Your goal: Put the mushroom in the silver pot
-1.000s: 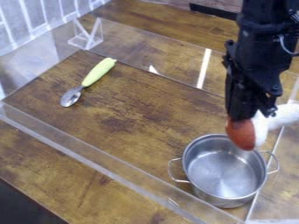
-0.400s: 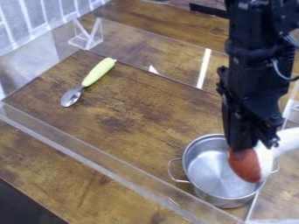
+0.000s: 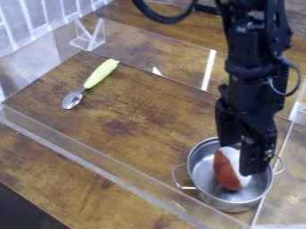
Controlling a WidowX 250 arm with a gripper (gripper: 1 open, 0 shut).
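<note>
The silver pot (image 3: 203, 183) at 5 o'clock is polished, mirror-bright metal. The mushroom (image 3: 227, 169) inside it looks like soft plush fabric. At 10 o'clock, the spoon (image 3: 91, 82) pairs a shiny metal bowl with a matt plastic handle. The wooden table (image 3: 143, 112) shows grained wood, ringed by clear acrylic walls (image 3: 89, 148).

I see a yellow-green-handled spoon (image 3: 91, 82) lying well left of the claw, far side, w/ a clear plastic stand (image 3: 86, 36) beyond it.

Colours, quick pass

My gripper (image 3: 249, 154) is black; the mushroom (image 3: 227, 168) has a reddish-brown cap and white stem; the silver pot (image 3: 203, 184) is shiny steel; the spoon (image 3: 91, 81) has a yellow-green handle; the table (image 3: 131, 116) is brown woodgrain.
</note>
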